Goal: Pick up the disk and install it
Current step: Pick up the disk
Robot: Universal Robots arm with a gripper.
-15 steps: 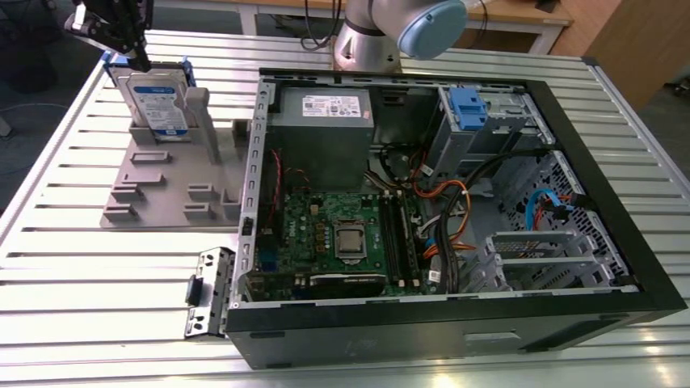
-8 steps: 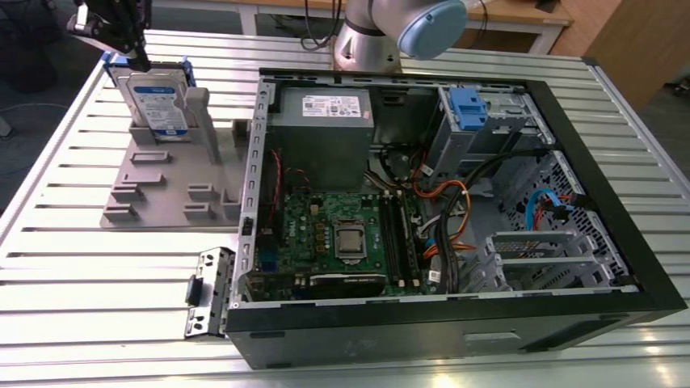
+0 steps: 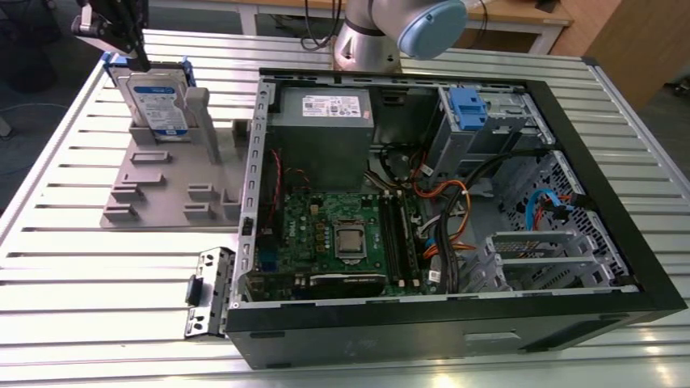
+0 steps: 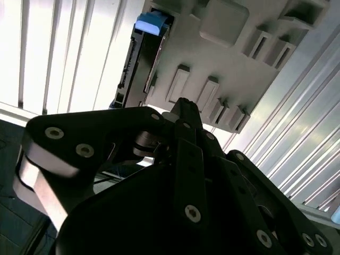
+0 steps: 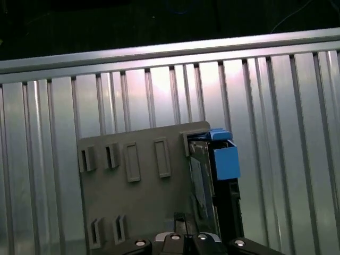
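The disk (image 3: 157,101), a silver drive with a blue-and-white label in a blue carrier, stands upright on edge in a slot at the far end of a grey holder plate (image 3: 161,194), at the exterior view's left. My gripper (image 3: 140,63) hangs just above the disk's top edge, shut and holding nothing. In the second wrist view its black fingers (image 4: 183,106) meet at one tip, with the disk (image 4: 139,64) and holder plate (image 4: 228,69) beyond. The first wrist view shows the disk (image 5: 202,180) edge-on beside the plate (image 5: 138,196), with the gripper (image 5: 180,219) close over it.
An open computer case (image 3: 647,267) lies to the exterior view's right of the plate, with a motherboard, a grey power supply (image 3: 321,121) and a drive bay holding a blue bracket (image 3: 466,105). The arm's base (image 3: 372,40) stands behind it. A silver bracket (image 3: 210,291) lies by the case's near corner.
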